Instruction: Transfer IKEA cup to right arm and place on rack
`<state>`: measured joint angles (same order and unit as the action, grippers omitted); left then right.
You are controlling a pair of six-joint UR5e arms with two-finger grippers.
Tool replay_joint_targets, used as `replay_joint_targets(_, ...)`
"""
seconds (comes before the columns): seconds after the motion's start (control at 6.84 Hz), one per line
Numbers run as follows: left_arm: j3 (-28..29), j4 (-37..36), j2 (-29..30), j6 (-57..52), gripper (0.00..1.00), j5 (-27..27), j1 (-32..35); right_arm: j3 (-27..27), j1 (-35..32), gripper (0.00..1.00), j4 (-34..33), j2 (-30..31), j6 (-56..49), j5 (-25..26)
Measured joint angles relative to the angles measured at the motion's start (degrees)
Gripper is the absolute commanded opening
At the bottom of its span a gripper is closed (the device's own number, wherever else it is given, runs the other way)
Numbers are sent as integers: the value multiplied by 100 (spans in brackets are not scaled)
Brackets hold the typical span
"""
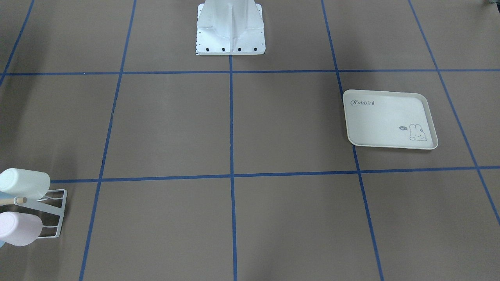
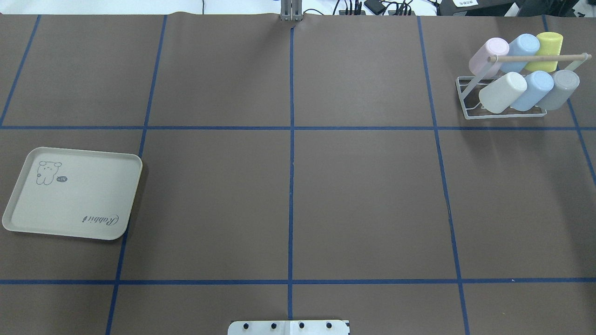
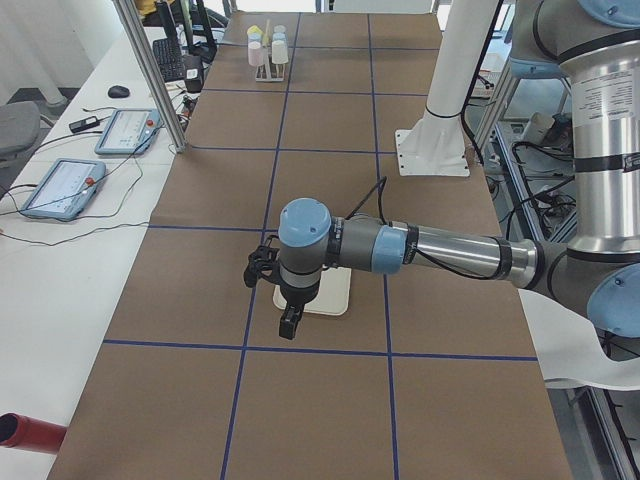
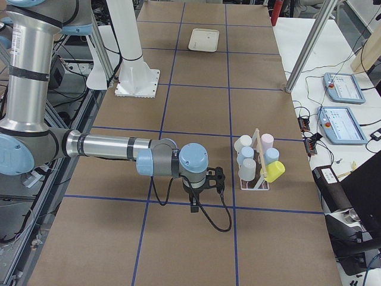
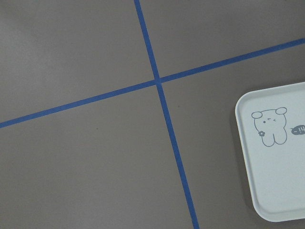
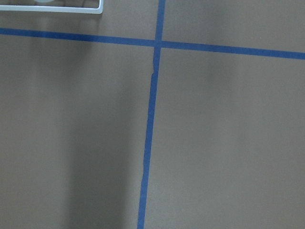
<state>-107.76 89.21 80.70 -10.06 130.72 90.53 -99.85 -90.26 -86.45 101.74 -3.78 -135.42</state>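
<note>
1. Leftmost in the overhead view, the cream rabbit-print tray lies flat on the brown table, just left of a blue tape line.
2. Above that tray, the exterior left view shows the left arm stretched out over the table. The left gripper points down over the tray's near edge. Only this side view catches it, so I cannot tell how far its fingers are spread, but they hold nothing. Its wrist camera looks down on a tape crossing and one end of the tray.
3. At the middle, the white base plate sits at the table's near edge, on the centre tape line.
4. Further right, the exterior right view shows the right arm reaching out low over the table. The right gripper points down and a black cable loop hangs beneath it. It is near the rack but apart from it. Again I cannot tell the spread of the fingers, but they grip nothing.
5. Rightmost, the white wire rack stands in the far right corner, with a wooden peg running across it.
6. Six cups rest tilted on the rack in two rows:
   - Back row: pink cup, pale blue cup, yellow-green cup.
   - Front row: white cup, second blue cup, grey cup.
</note>
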Motion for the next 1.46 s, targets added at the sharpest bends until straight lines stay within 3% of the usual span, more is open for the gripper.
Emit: replay_joint_targets(1.46, 5, -9, -32, 4, 100, -3, 0, 8, 146, 100, 31, 77, 9, -36)
